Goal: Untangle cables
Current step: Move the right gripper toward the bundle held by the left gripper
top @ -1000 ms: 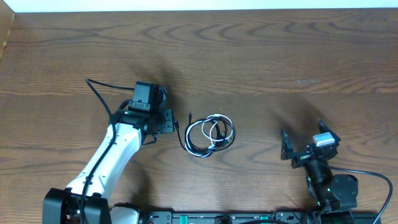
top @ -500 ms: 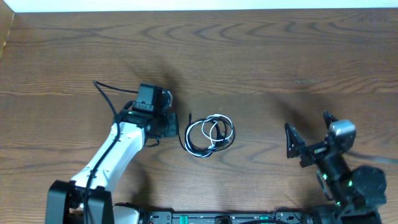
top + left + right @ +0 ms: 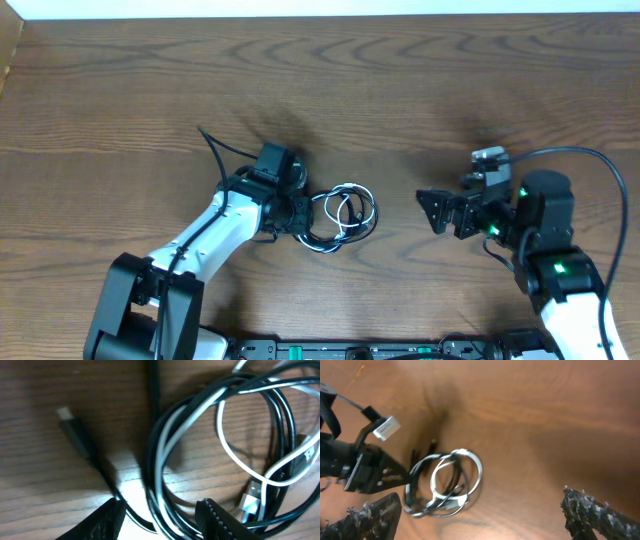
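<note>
The cables point(image 3: 338, 215) lie in one loose coil on the table point(image 3: 400, 80), a little toward the near edge from its middle. The coil mixes black cords with a white cord point(image 3: 221, 435), their loops crossing over each other.

The left claw point(image 3: 298, 214) is down at the coil's left edge. Its fingers point(image 3: 107, 520) are spread, and in the left wrist view several black and white strands of the coil's left side run through the gap between them. Whether either finger touches a strand cannot be told. Just left of the coil, a black plug point(image 3: 77, 435) with a bare metal tip rests flat on the wood, its cord curving back toward the coil. A silver plug point(image 3: 250, 500) sits inside the coil, at its lower right in that view.

The right claw point(image 3: 428, 210) is to the coil's right, well apart from it and pointing at it. Its jaws are spread wide with nothing between them. From the right wrist view the coil shows as a ring of overlapping loops, with the left arm point(image 3: 360, 465) just beside it on its far side.
</note>
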Controlling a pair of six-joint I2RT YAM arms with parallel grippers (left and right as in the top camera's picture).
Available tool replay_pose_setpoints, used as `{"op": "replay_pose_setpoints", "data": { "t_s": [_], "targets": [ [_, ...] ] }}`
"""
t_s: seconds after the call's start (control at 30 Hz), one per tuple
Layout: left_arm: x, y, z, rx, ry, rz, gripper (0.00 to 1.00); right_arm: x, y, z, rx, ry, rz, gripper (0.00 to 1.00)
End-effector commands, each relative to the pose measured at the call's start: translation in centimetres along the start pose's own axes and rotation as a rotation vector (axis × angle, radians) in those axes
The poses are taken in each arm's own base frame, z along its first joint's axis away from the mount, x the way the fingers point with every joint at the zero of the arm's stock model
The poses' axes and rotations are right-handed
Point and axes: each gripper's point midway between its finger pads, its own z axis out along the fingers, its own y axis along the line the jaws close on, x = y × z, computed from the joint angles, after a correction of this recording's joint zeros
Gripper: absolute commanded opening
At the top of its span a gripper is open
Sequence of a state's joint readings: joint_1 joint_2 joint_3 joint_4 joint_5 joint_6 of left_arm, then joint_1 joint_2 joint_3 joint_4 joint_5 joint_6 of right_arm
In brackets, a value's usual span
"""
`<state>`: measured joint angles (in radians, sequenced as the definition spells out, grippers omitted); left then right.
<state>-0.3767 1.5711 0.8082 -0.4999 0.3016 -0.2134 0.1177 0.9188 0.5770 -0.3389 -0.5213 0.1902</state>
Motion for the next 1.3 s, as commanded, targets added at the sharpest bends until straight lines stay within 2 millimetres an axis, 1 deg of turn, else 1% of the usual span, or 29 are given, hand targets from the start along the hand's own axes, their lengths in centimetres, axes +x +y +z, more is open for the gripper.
{"op": "replay_pose_setpoints", "data": {
  "t_s": [0.0, 0.1, 0.13, 0.27, 0.57, 0.6, 0.7, 0.8, 0.97, 1.2, 1.27],
  "targets": [
    [0.6, -0.5, 0.5, -0.001, 0.015, -0.012, 0.52, 0.4, 1.9, 1.0, -0.133, 0.069, 0.135, 0.99],
    [0.5, -0.4, 0.6, -0.026, 0.006, -0.057, 0.52, 1.0, 2.2, 1.8, -0.173, 0.121, 0.293, 0.99],
    [0.5, -0.2, 0.7, -0.041, 0.004, -0.075, 0.52, 1.1, 2.3, 2.0, -0.184, 0.13, 0.315, 0.99],
    [0.8, -0.3, 1.0, -0.052, 0.014, -0.079, 0.52, 1.1, 2.4, 2.7, -0.213, 0.147, 0.338, 0.99],
    [0.9, 0.1, 2.1, -0.059, 0.031, -0.103, 0.52, 2.7, 1.0, 4.2, -0.171, 0.21, 0.394, 0.98],
    [0.9, 0.1, 2.2, -0.06, 0.034, -0.107, 0.52, 2.9, 0.8, 4.4, -0.155, 0.217, 0.417, 0.96],
    [1.1, 0.2, 2.4, -0.063, 0.041, -0.115, 0.52, 3.7, 0.1, 5.1, -0.094, 0.237, 0.483, 0.97],
    [1.0, 0.2, 2.5, -0.061, 0.037, -0.114, 0.52, 4.3, 0.0, 5.8, -0.034, 0.244, 0.463, 0.94],
    [1.0, 0.1, 2.5, -0.06, 0.034, -0.113, 0.52, 5.0, -0.3, 6.7, 0.087, 0.225, 0.455, 0.93],
    [0.7, 0.0, 2.5, -0.056, 0.024, -0.11, 0.52, 5.7, -0.7, 7.4, 0.233, 0.185, 0.399, 0.94],
    [0.7, 0.0, 2.5, -0.056, 0.024, -0.11, 0.52, 5.9, -0.7, 7.7, 0.258, 0.178, 0.374, 0.96]
  ]
}}
